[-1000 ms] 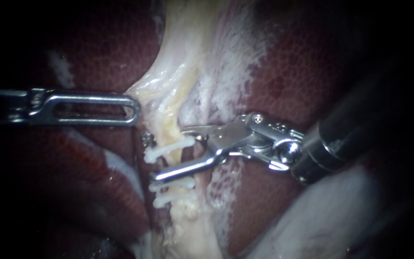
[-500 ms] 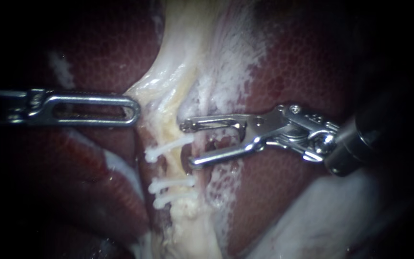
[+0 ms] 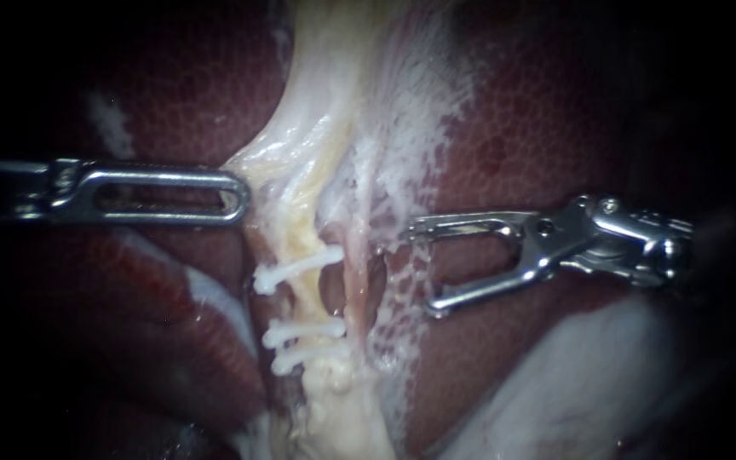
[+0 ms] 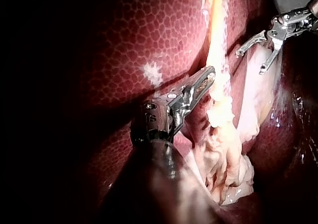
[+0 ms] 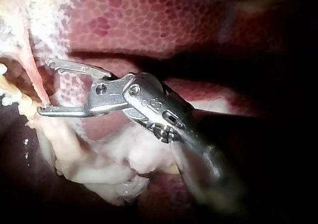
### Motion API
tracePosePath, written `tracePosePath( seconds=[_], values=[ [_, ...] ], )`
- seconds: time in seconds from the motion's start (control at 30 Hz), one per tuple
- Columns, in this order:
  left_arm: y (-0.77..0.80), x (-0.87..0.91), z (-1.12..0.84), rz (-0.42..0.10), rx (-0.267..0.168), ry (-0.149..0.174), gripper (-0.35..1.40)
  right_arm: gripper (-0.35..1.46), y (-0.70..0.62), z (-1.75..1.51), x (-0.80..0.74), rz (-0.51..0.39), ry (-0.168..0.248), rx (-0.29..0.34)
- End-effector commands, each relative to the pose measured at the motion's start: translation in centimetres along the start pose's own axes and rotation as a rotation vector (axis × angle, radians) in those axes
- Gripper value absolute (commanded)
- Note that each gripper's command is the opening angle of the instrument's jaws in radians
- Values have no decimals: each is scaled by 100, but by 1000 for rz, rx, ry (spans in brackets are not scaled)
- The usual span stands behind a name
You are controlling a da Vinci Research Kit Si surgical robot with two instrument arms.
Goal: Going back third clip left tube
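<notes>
The left tube [image 3: 307, 228] is a pale yellow strand running down the middle of the endoscope view. Three white clips cross it: one higher up [image 3: 298, 264] and two close together below [image 3: 306, 328] [image 3: 308, 352]. My right instrument [image 3: 423, 268] stands to the right of the tubes, its jaws open and empty, and it shows the same in its wrist view [image 5: 44, 87]. My left instrument [image 3: 236, 194] comes in level, its jaws shut on the pale tissue [image 3: 259, 162] at the strand's left edge; its wrist view shows that hold too [image 4: 208, 77].
A thin pink tube [image 3: 356, 273] runs just right of the clipped one. Dark red liver [image 3: 521, 128] lies on both sides. A pale fatty mass [image 3: 589, 383] sits under the right instrument. In the left wrist view the right instrument [image 4: 251, 61] hangs beyond the yellow strand.
My right instrument has drawn back to the right, off the left tube, with its jaws still open. The three clips and my left instrument have not moved.
</notes>
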Motion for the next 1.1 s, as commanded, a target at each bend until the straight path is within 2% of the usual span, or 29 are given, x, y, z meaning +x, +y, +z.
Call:
tracePosePath(
  seconds=[0.03,0.27,0.67,0.8,0.9,1.1],
  values=[
    [0,0,1,0,0,0,-35,60,0,-4,3,-9,-7,-3],
    [1,2,2,1,-1,-1,-35,60,-5,-17,20,-31,-20,-5],
    [2,5,8,3,-5,-3,-35,60,-7,-17,21,-30,-21,-5],
    [2,19,23,11,-2,-6,-35,60,-7,-17,21,-30,-21,-5],
    [4,26,34,16,0,4,-35,60,-7,-17,21,-30,-21,-5],
    [16,27,44,18,2,7,-35,60,-8,-17,22,-31,-21,-5]
  ],
)
